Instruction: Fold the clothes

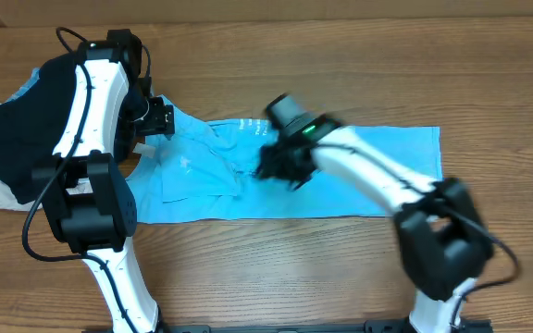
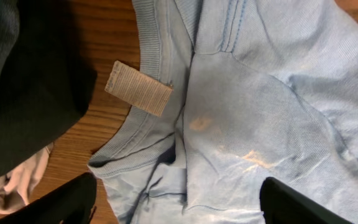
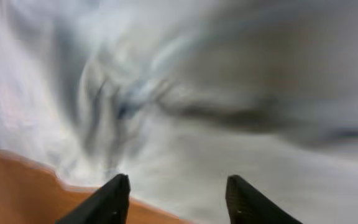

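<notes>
T-shirt [image 1: 378, 176], sky blue, lies spread along your worktop [image 1: 340, 55], rumpled at the collar end. Your left pincer [image 2: 179, 202] hangs open above the neckline and its tan label [image 2: 138, 88]. Your right pincer [image 3: 178, 186], blurred, stands open over mid-shirt. Dark garments [image 1: 12, 129] sit heaped beside the left arm.

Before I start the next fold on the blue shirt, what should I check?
1. Left gripper open, nothing pinched: ok.
2. Right gripper open: ok; cloth clinging to it: cannot tell, view blurred.
3. Shirt flat: not ok, bunched near its collar.
4. Label showing at the collar: ok.
5. Dark pile off the shirt: ok, bare table between them.
</notes>
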